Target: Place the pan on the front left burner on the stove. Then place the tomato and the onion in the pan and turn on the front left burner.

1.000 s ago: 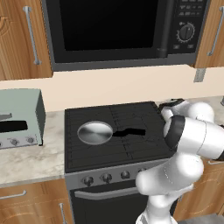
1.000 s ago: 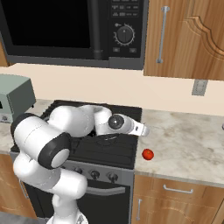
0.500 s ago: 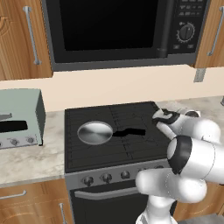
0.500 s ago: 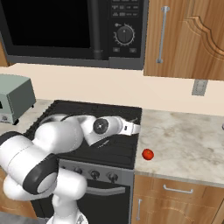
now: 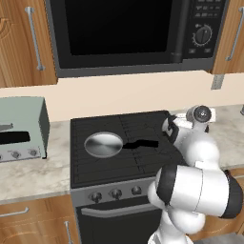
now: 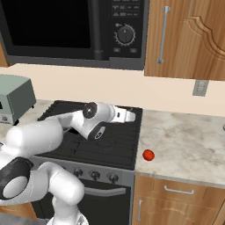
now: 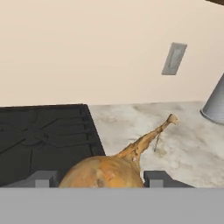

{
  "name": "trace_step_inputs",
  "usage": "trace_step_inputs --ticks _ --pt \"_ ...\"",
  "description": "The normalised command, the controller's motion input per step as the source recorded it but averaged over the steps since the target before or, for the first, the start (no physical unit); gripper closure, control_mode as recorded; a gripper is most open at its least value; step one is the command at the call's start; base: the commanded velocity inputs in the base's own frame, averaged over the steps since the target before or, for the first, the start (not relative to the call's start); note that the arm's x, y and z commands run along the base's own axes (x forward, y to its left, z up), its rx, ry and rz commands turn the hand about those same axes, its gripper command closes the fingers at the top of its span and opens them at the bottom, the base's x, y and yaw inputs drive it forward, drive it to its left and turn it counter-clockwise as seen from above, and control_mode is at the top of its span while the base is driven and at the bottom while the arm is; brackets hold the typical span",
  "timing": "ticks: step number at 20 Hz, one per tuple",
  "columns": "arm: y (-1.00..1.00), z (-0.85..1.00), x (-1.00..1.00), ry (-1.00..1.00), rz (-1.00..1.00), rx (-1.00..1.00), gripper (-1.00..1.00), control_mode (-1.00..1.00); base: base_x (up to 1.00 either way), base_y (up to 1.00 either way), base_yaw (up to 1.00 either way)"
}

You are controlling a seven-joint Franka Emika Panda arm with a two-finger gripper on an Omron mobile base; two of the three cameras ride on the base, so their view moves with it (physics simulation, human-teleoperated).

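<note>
Small round silver-grey metal pan (image 5: pixel 103 144): sits on the near-left grate quarter (image 5: pixel 88 164) of the black gas stove (image 5: pixel 124 157); its bent black handle points toward 3 o'clock in the left base view. In the right base view the arm covers it.

Tiny glossy red tomato (image 6: pixel 148 155): on the marbled stone counter (image 6: pixel 184 140), just beside the stove's right edge, at about 4 o'clock from the wrist in the right base view. In the left base view the arm's big white link stands over that stretch of counter.

Tan to orange-brown onion (image 7: pixel 103 173) with a long dry stalk: in the hand view it lies between the two small dark finger tips, its lower part cut off at the bottom edge; the stalk runs toward 1 o'clock over the counter.

Two-finger gripper (image 7: pixel 101 179): tips stand apart, one on each side of the onion, close against it; whether they press on it or it is lifted cannot be told. In both base views the fingers are too small to make out.

Grey cone-shaped object (image 7: pixel 215 101): at 3 o'clock in the hand view, cut off by the frame.

Grey wall outlet (image 7: pixel 174 58): on the cream backsplash.

Pale green toaster oven (image 5: pixel 21 128): left of the stove, partly cropped.

Black microwave (image 5: pixel 128 33): above the stove.
</note>
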Motion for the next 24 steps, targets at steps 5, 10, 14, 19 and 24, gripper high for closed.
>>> trace_step_inputs --ticks 5,10,14,19,24 --pt "0.12 0.54 -0.18 0.31 -0.01 0.06 1.0 -1.0 0.0 0.0 0.0" --pt "0.16 0.18 -0.33 0.28 -0.01 0.02 1.0 -1.0 0.0 0.0 0.0" --pt "0.17 0.0 -0.3 0.15 0.0 0.0 1.0 -1.0 0.0 0.0 0.0" --pt "0.39 0.17 -0.35 0.03 0.0 0.0 1.0 -1.0 0.0 0.0 0.0" --pt "0.5 0.01 -0.35 0.0 0.0 0.0 1.0 -1.0 0.0 0.0 0.0"
